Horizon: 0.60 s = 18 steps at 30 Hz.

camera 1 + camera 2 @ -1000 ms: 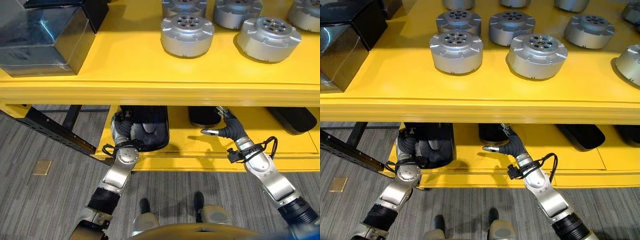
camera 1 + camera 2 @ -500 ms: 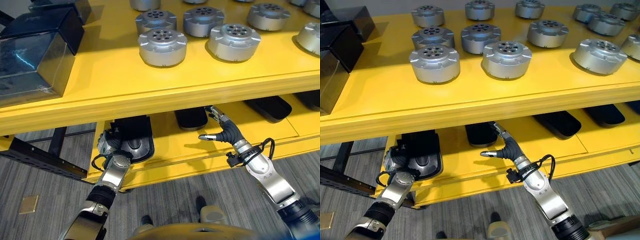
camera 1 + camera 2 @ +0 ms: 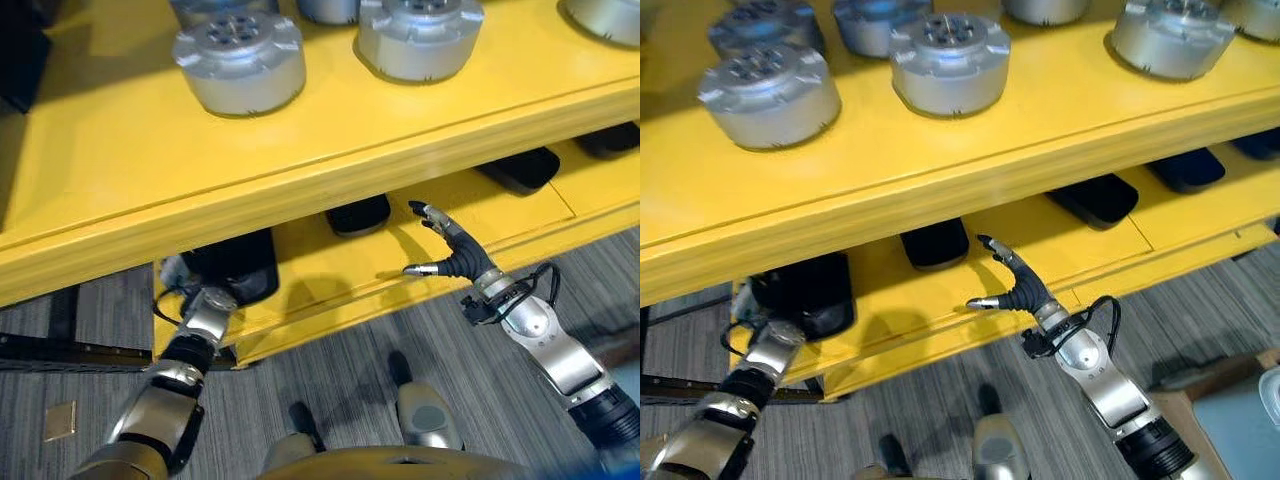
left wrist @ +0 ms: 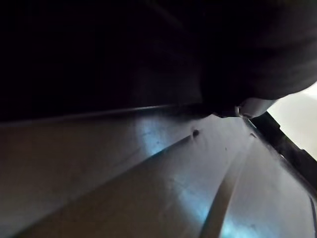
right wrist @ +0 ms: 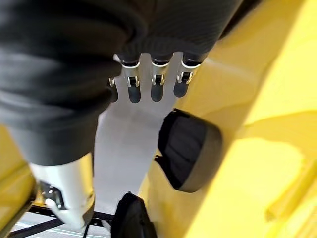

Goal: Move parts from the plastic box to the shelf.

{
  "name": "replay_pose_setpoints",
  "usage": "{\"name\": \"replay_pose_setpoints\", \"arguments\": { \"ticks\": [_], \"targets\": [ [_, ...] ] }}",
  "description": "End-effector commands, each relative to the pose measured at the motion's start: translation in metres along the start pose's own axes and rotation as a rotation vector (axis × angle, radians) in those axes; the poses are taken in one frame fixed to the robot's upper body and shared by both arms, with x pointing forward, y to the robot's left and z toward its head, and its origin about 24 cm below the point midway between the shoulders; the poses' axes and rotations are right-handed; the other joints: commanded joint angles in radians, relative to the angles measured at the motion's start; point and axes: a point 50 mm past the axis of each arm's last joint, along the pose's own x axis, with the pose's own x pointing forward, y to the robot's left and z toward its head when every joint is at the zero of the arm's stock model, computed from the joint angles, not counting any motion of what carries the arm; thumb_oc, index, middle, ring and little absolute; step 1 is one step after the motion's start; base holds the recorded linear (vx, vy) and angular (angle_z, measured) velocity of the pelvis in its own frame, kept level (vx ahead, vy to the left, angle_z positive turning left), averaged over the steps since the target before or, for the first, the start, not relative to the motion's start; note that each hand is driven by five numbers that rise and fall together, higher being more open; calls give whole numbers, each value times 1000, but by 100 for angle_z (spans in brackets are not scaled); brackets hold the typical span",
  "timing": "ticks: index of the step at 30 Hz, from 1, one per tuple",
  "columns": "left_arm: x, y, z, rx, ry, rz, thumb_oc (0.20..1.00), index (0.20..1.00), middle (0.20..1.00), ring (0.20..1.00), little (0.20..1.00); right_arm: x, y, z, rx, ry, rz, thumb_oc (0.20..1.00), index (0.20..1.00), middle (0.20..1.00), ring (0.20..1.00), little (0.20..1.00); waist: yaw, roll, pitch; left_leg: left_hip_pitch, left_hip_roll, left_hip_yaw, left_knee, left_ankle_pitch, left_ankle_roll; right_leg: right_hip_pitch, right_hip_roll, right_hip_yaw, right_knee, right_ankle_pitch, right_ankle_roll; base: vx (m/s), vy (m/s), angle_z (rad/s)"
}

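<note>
Parts (image 3: 240, 62) sit upper frame on top shelf (image 3: 120, 190); look heavy, stiff metal, so grip rims w/ both hands. Right hand (image 3: 447, 255) centre-right, fingers spread, empty. Left hand (image 3: 180, 275) lower left at black box (image 3: 235, 275); grip unclear.

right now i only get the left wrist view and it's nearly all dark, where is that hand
Observer: The left hand is at the left end of the lower shelf, against a black part.
Operator: and the other hand
Observer: The right hand is open and empty, above the same shelf further right.
Operator: anything higher up
Observer: Silver round parts stand on the upper shelf.
</note>
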Motion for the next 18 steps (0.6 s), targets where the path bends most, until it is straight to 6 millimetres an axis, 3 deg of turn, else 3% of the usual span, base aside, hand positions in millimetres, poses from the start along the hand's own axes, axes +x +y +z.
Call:
{"name": "replay_pose_setpoints", "arguments": {
  "ticks": [1, 13, 18],
  "targets": [
    [25, 29, 19, -31, -58, 135, 200, 200, 200, 200, 200, 7, -11, 29, -20, -144, -28, 1000, 1000, 1000, 1000, 1000, 7, -25, -32, -91, 10, -74, 189, -94, 16, -5, 2, -23, 150, -129, 27, -62, 49, 1],
    [61, 76, 42, -64, -24, 282, 200, 200, 200, 200, 200, 11, -24, 40, -61, -183, -80, 1000, 1000, 1000, 1000, 1000, -13, -58, 57, -185, -1, -45, 319, -153, 32, -76, -20, -7, 181, -121, 33, -70, 39, -3],
    [64, 81, 47, -61, -22, 302, 200, 200, 200, 200, 200, 10, -25, 41, -60, -190, -89, 1000, 1000, 1000, 1000, 1000, -15, -66, 72, -201, -1, -39, 341, -162, 35, -90, -22, -6, 188, -120, 33, -18, 1, -1]
  ]
}}
